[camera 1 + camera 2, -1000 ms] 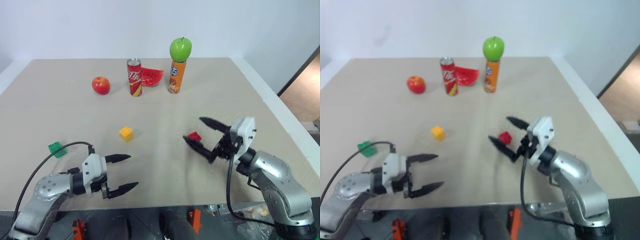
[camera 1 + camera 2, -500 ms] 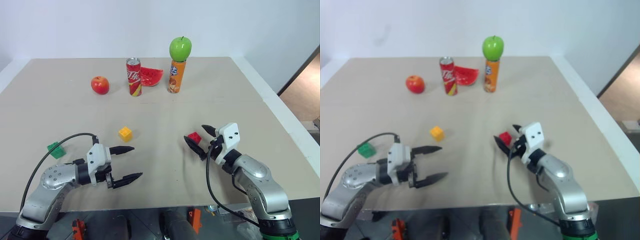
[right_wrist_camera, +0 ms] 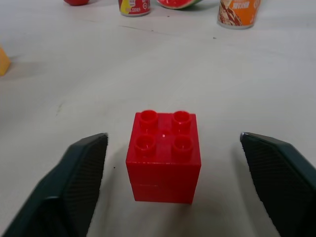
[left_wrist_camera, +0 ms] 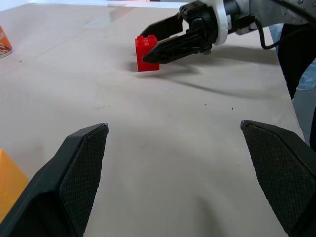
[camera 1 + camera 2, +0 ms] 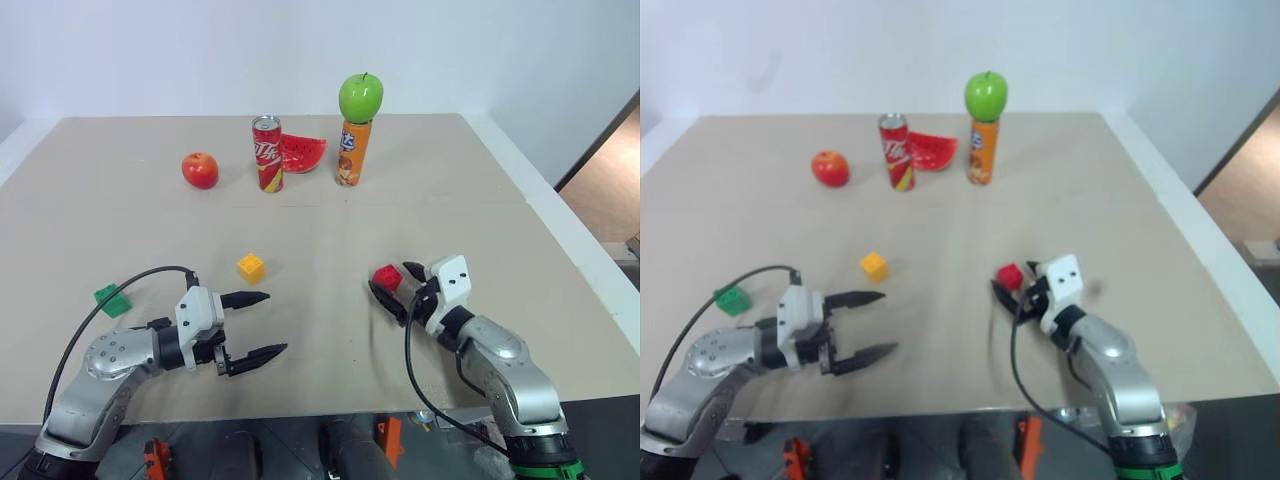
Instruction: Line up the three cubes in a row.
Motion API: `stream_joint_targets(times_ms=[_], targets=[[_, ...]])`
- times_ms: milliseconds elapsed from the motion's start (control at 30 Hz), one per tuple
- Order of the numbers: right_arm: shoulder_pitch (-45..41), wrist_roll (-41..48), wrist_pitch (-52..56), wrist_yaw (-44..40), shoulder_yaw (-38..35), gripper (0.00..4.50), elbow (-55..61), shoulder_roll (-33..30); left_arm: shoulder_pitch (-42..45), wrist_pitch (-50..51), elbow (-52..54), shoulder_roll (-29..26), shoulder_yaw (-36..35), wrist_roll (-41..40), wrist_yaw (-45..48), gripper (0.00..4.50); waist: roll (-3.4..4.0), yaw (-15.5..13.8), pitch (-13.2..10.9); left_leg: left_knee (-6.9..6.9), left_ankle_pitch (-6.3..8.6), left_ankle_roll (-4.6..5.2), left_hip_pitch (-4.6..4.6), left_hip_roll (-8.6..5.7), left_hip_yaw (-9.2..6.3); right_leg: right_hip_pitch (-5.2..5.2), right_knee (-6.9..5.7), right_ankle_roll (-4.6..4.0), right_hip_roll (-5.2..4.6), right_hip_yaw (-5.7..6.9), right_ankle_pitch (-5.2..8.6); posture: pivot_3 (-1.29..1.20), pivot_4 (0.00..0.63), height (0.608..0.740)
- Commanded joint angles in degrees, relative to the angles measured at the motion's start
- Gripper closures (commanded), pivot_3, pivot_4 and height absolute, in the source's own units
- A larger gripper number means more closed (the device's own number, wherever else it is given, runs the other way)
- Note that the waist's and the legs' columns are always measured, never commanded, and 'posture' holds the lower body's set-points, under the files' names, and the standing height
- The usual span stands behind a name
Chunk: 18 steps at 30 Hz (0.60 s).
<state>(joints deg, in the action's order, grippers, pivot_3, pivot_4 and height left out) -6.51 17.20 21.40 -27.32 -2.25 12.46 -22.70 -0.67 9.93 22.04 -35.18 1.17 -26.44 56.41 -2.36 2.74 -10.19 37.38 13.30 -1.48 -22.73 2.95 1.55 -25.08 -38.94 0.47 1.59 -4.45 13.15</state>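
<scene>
Head-camera views, with both wrist views. The left gripper [image 5: 258, 325] sits in the lower left of the left eye frame, forearm level over the table [image 5: 140, 230], its two black fingers spread wide and holding nothing; a black cable arcs over the wrist. In the left wrist view the two fingers [image 4: 74, 173] rise from the lower corners with bare tabletop between them.

The right gripper [image 5: 396, 290] lies in the lower right of centre, forearm angled up and to the left across the frame, low over the table. Its fingers stand apart on either side of the red cube [image 5: 387, 277]; the right wrist view shows the red cube [image 3: 164, 155] centred between the two fingers [image 3: 74, 182], four studs up, with clear gaps on both sides, so the jaws are open and not gripping.

The yellow cube [image 5: 251, 267] rests near the frame's centre, left of the red one and well apart from it. The green cube [image 5: 113, 299] lies at the left edge, beside the left arm's cable.

Along the upper part of the frame stand a red apple [image 5: 200, 170], a red soda can [image 5: 268, 153] with white script too small to read, a watermelon slice [image 5: 303, 153], and an orange can [image 5: 352, 153] carrying a green apple [image 5: 361, 98]; its lettering is also illegible.
</scene>
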Motion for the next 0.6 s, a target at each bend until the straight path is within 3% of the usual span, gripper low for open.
stream_joint_targets(times_ms=[33, 200, 400, 600], targets=[[-0.2, 0.6, -0.8, -0.3, -0.9, 1.41, 0.6, 0.4, -0.2, -0.4, 2.0, -0.1, -0.4, -0.1, -0.6, 0.0, 0.0, 0.0, 0.0, 0.0, 0.0, 0.0, 0.0, 0.0, 0.0, 0.0, 0.0, 0.0, 0.0, 0.0, 0.0, 0.0, 0.15, 0.74], [0.3, 0.3, -1.1, -0.3, -1.0, 3.2, 0.5, 0.7, 0.0, -0.5, 1.5, -0.1, -0.5, 0.1, -0.7, 0.0, 0.0, 0.0, 0.0, 0.0, 0.0, 0.0, 0.0, 0.0, 0.0, 0.0, 0.0, 0.01, 0.0, 0.01, -0.01, 0.0, 0.15, 0.74], [-2.9, 2.5, 1.0, -5.6, 0.5, 3.26, 2.3, -1.9, 0.2, -0.2, 0.9, -0.3, -1.0, -0.1, -1.2, 0.0, 0.01, 0.1, 0.0, 0.0, 0.0, 0.0, 0.0, 0.0, 0.01, 0.0, 0.0, 0.0, 0.0, 0.0, 0.0, 0.0, 0.15, 0.74], [-15.4, 3.6, -1.3, -26.2, 9.3, 3.26, -3.9, -7.8, -2.4, -0.2, 0.8, -1.4, -2.2, -0.3, -0.7, 0.0, 0.04, 0.5, 0.0, 0.01, -0.01, 0.01, 0.13, 0.04, 0.05, 0.04, -0.01, -0.06, 0.12, -0.09, -0.03, 0.0, 0.15, 0.74]])
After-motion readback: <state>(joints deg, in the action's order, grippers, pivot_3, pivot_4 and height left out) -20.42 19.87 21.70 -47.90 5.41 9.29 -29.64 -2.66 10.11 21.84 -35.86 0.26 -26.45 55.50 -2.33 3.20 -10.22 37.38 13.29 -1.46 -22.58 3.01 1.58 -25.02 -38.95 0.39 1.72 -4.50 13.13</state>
